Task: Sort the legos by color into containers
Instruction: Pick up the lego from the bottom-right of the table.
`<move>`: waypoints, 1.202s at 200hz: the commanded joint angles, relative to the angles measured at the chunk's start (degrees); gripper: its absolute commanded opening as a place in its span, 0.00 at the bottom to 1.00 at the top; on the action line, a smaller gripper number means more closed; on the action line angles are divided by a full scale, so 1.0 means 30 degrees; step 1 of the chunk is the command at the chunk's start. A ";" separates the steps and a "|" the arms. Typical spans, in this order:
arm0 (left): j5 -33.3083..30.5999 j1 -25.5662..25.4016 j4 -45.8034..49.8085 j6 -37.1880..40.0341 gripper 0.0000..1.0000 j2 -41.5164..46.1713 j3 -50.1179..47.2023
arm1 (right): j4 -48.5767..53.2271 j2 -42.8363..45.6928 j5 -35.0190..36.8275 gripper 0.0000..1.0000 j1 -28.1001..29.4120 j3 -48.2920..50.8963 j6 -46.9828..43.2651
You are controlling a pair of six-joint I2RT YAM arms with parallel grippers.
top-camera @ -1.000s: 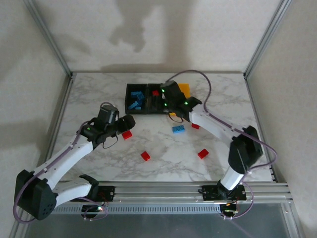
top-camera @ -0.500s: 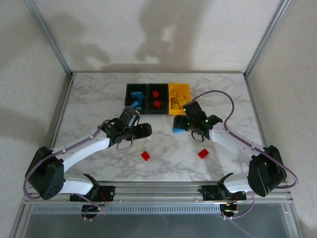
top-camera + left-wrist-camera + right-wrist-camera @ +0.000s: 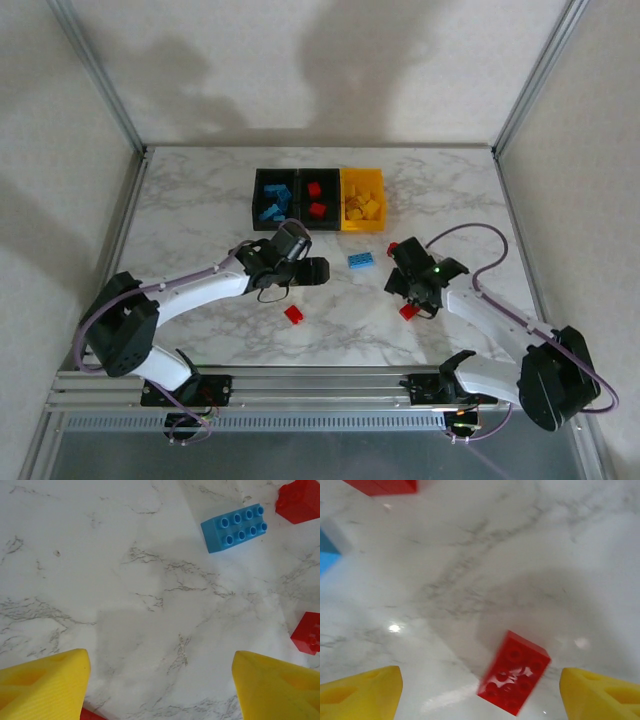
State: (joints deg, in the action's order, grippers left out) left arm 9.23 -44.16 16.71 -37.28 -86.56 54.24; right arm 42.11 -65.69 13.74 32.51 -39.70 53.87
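Note:
The containers stand in a row at the back: a black bin (image 3: 272,198) with blue legos, a black bin (image 3: 316,198) with red ones and a yellow bin (image 3: 362,198) with yellow ones. On the table lie a blue brick (image 3: 361,260) (image 3: 235,527) and red bricks (image 3: 293,314) (image 3: 394,248). My right gripper (image 3: 408,297) (image 3: 480,690) hovers open over another red brick (image 3: 408,311) (image 3: 515,672), which lies ahead between its yellow fingers. My left gripper (image 3: 320,270) (image 3: 160,690) is open and empty over bare marble, left of the blue brick.
In the left wrist view, red bricks lie at the top right (image 3: 300,500), the right edge (image 3: 307,632) and by the left finger (image 3: 90,715). Metal frame posts (image 3: 130,140) bound the marble table (image 3: 200,200). The arms' bases sit on the front rail (image 3: 320,385).
My right arm has drawn back from the bins to the front right, over a red brick, and its jaws have widened. My left arm has swung right toward the table's middle.

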 commanded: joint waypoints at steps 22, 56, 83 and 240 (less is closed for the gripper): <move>-0.0441 -0.0249 -0.0164 0.0414 0.74 -0.0647 0.0612 | -0.0823 0.0224 -0.0751 0.79 -0.0027 0.2101 0.1993; -0.0470 -0.0366 -0.0068 0.0242 0.73 -0.0737 0.0634 | -0.2151 -0.0598 -0.0825 0.70 -0.0027 0.2621 0.1961; -0.0668 -0.0396 0.0260 0.0207 0.73 -0.0663 0.0711 | -0.3083 -0.0998 -0.0833 0.57 -0.0020 0.2975 0.1734; -0.1598 0.1662 0.0567 -0.0908 0.73 0.1935 -0.0130 | -0.3334 -0.1714 -0.0883 0.29 0.0069 -0.2350 -0.1726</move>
State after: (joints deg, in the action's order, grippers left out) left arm 6.20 -42.02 16.95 -38.02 -84.88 55.05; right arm 33.61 -67.37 10.87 32.51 -40.73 53.21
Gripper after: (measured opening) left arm 0.733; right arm 0.298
